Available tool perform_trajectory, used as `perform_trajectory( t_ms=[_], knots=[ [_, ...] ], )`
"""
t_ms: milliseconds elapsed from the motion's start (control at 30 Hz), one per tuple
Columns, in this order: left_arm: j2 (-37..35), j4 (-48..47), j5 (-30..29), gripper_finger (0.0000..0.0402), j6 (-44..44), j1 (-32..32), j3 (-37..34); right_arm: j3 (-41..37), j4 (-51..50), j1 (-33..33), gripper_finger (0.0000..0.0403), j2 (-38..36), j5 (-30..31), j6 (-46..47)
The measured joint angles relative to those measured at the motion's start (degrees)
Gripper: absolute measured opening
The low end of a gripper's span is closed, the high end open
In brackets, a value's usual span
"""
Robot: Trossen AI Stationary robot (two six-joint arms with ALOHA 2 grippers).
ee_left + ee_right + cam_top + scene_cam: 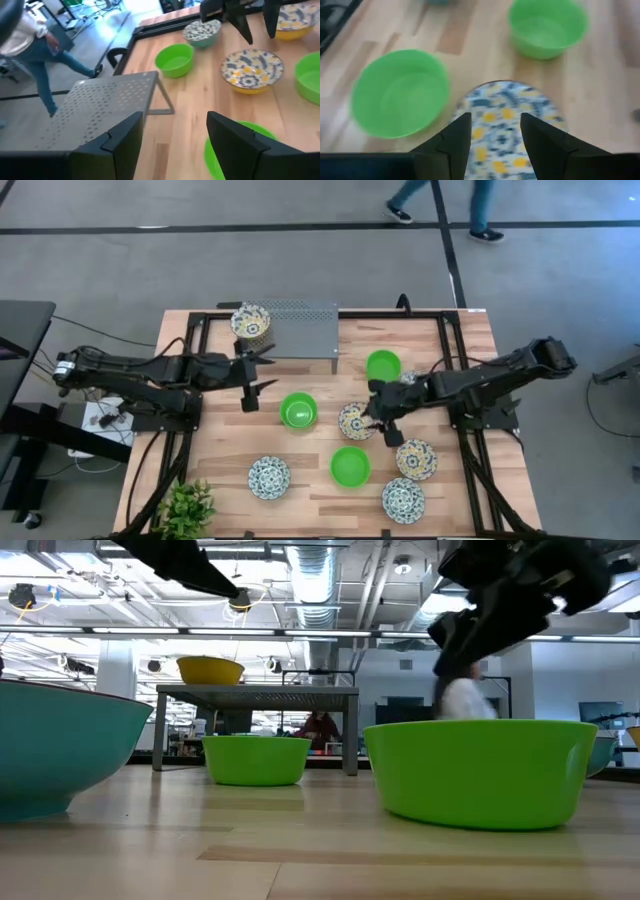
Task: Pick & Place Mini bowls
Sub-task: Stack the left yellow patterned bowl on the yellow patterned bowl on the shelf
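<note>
A: While the left arm reaches in level from the desk's (pixel 300 485) left edge, where does its tool sit?

B: The left tool (pixel 252 383) hangs between the grey perforated stand (pixel 300 328) and a green bowl (pixel 298 410), fingers partly open and holding nothing. One yellow-cream patterned bowl (pixel 250 321) rests on the stand's left end, behind the tool.

A: And the right arm?

B: It stretches in from the right edge, angled toward the desk's centre. The right tool (pixel 385 418) is over the right rim of a second yellow-cream bowl (pixel 354 421); in the right wrist view its fingers (pixel 454 136) stand apart above that bowl's near rim. Whether they touch it, I cannot tell.

A: The remaining bowls?

B: A second green bowl (pixel 383 365) lies behind the right tool, a third (pixel 350 465) in front of it. The third yellow-cream bowl (pixel 416 459) sits just right of that one, with a blue-and-white bowl (pixel 402 499) at the front edge and another (pixel 269 477) front-left. A potted plant (pixel 186 507) stands at the front-left corner; a person (pixel 440 208) walks the floor beyond.
</note>
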Motion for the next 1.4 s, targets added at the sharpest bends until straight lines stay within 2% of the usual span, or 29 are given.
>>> perform_trajectory(
  t_ms=[267,667,800,1033,1100,1233,1400],
  knots=[
    [1.3,0.2,0.0,0.0222,-1.0,-0.9,0.0,2.0,-3.8,5.0,0.0164,6.0,-1.0,0.5],
    [2.5,0.6,0.0,0.0222,-1.1,-0.9,0.0,2.0,-5.2,3.7,0.0160,14.2,1.3,-3.6],
    [2.5,0.6,0.0,0.0222,-1.1,-0.9,0.0,2.0,-4.9,3.7,0.0127,15.5,1.4,-7.6],
    [2.5,0.9,0.0,0.0222,-1.1,-0.9,0.0,2.2,-3.6,3.7,0.0018,15.0,3.2,-13.8],
    [2.5,1.0,0.0,0.0222,-1.1,-0.9,0.0,2.1,-3.7,3.7,0.0012,14.4,3.0,-16.0],
    [2.6,1.8,1.4,0.0222,-1.7,-0.9,0.0,2.6,-4.9,3.8,0.0026,12.6,3.6,-20.8],
    [2.7,4.6,11.9,0.0222,-2.8,-0.9,0.0,6.0,-5.8,2.9,0.0008,11.8,3.9,-29.8]
  ],
)
